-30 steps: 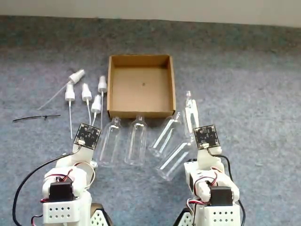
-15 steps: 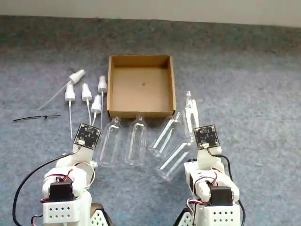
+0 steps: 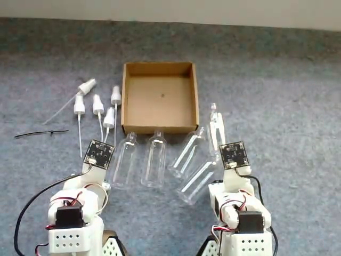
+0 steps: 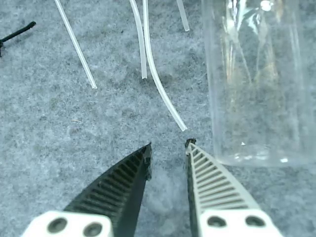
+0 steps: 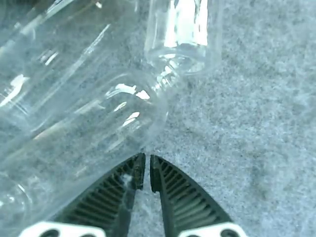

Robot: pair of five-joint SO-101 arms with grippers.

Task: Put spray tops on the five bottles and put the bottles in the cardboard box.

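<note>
Looking down over a grey felt mat (image 3: 277,96), I see my two arms at the near edge, with the task's things lying ahead of them. The box (image 3: 158,128) is an open brown cardboard tray with low walls. It sits mid-mat, its bare floor showing. Five bottles (image 3: 155,160), clear plastic and open-necked, lie just in front of the box. Two lie side by side with their necks toward its front wall. Two more lie slanted and close together to the right. The fifth (image 3: 215,124) lies beside the box's right front corner. Five tops (image 3: 98,104), white spray heads with long thin clear tubes, lie loose to the left of the box, none on a bottle. A black tie (image 3: 41,134) lies farther left.

My left gripper (image 4: 169,145) is low over the mat, jaws slightly parted with nothing between them. A bottle's base lies just beside its pale jaw, and tube ends lie just ahead. My right gripper (image 5: 146,159) has its jaws almost pressed together, holding nothing, its tips just beside a lying bottle's shoulder.
</note>
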